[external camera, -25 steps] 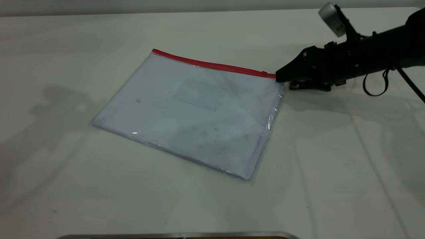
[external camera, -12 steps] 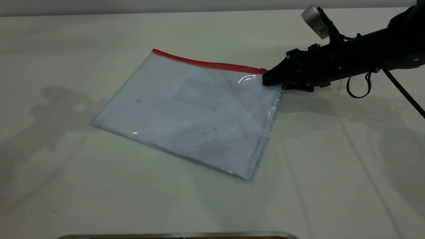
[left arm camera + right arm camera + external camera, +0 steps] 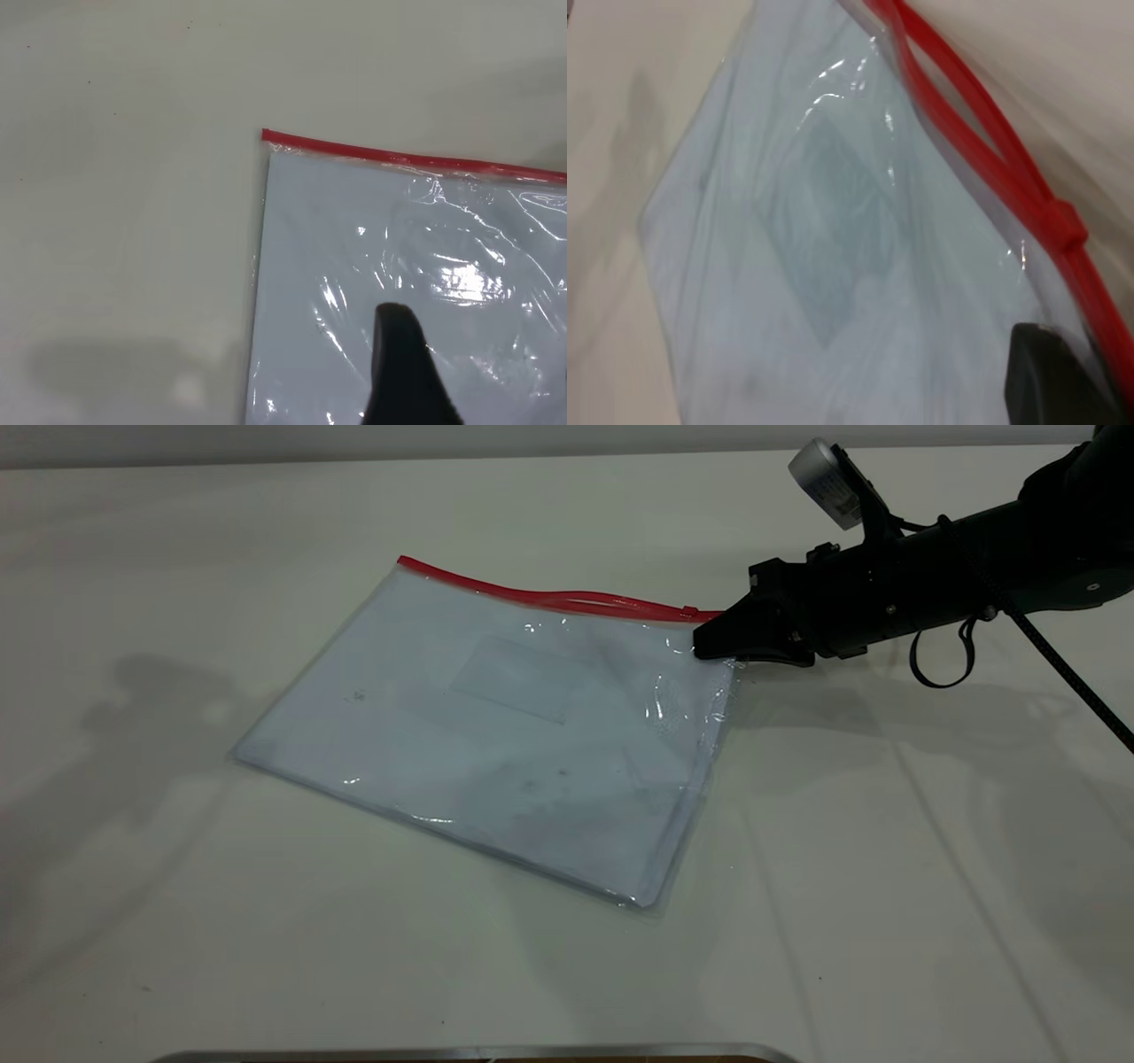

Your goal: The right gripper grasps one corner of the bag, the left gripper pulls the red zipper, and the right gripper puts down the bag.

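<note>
Exterior view shows the right gripper clamped on the bag's zipper-end corner; lift gently, keeping the red zipper taut; left gripper's fingers unclear.

Bag flat on tabletop, left of centre in exterior view. Zipper along bag's far edge, bowed near right end. Right claw at bag's far-right corner, arm extending off to the right. Left claw above bag's opposite end, near the zipper's other end.
</note>
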